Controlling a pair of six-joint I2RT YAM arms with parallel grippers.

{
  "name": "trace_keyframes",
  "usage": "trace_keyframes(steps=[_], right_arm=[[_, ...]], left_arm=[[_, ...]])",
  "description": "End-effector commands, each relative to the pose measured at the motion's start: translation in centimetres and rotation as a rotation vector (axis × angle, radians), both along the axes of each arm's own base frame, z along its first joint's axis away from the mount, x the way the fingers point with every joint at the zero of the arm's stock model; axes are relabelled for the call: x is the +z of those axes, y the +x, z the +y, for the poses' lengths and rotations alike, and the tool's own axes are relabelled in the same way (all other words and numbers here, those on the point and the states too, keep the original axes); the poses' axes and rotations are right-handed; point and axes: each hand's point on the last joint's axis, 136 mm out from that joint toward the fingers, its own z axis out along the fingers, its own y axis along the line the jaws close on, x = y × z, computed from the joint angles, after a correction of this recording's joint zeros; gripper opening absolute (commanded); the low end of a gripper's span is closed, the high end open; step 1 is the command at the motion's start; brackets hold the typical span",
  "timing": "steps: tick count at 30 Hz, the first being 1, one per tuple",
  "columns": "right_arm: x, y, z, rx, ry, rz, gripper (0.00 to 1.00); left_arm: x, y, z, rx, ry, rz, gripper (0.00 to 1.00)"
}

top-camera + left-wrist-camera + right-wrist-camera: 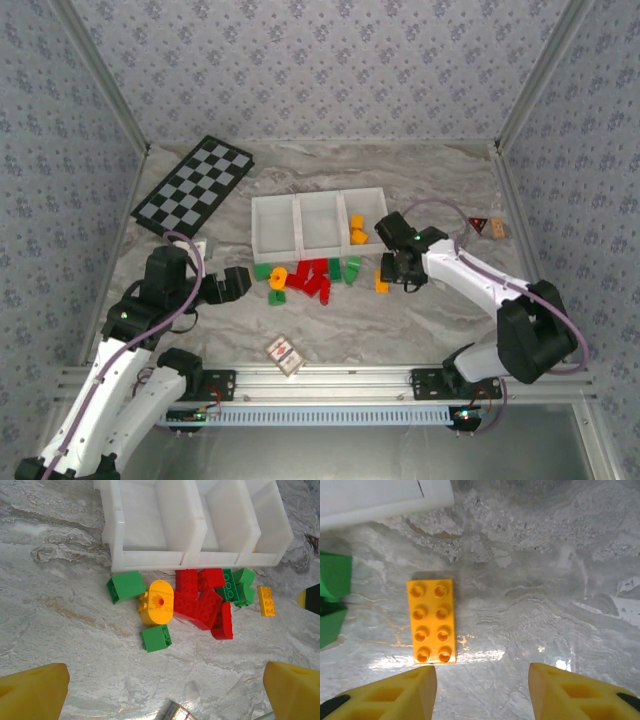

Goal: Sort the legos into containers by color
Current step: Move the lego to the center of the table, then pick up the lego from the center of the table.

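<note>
The containers are one low white tray (298, 199) with three compartments; the right one holds orange-yellow bricks (357, 230). In front of it lie the loose legos: red bricks (202, 602), green bricks (156, 638) (126, 586) (235, 585) and a round yellow piece (156, 602). A flat orange brick (431, 621) lies apart at the right of the heap, just ahead and left of my right gripper (482, 690), which is open and holds nothing. My left gripper (165, 700) stands wide open over bare table, left of the heap (305, 278).
A black-and-grey checkerboard (195, 185) lies at the back left. A small white card with a red mark (285, 352) sits near the front rail (330, 380). Small items (490, 227) rest at the back right. Patterned walls close the sides and back.
</note>
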Motion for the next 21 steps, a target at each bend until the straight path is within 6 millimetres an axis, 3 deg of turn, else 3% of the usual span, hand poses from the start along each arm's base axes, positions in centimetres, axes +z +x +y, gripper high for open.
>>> trace_keyframes(steps=[1, 14, 21], right_arm=[[0.1, -0.2, 1.3, -0.039, 0.071, 0.021, 0.61], [-4.0, 0.4, 3.4, 0.004, -0.007, 0.123, 0.63], [-4.9, 1.0, 3.6, 0.025, -0.055, 0.142, 0.62]], left_arm=[[0.1, 0.1, 0.0, -0.003, 0.000, -0.013, 1.00], [0.3, 0.0, 0.0, -0.006, -0.005, -0.025, 1.00], [0.4, -0.1, 0.0, -0.008, -0.008, -0.031, 1.00]])
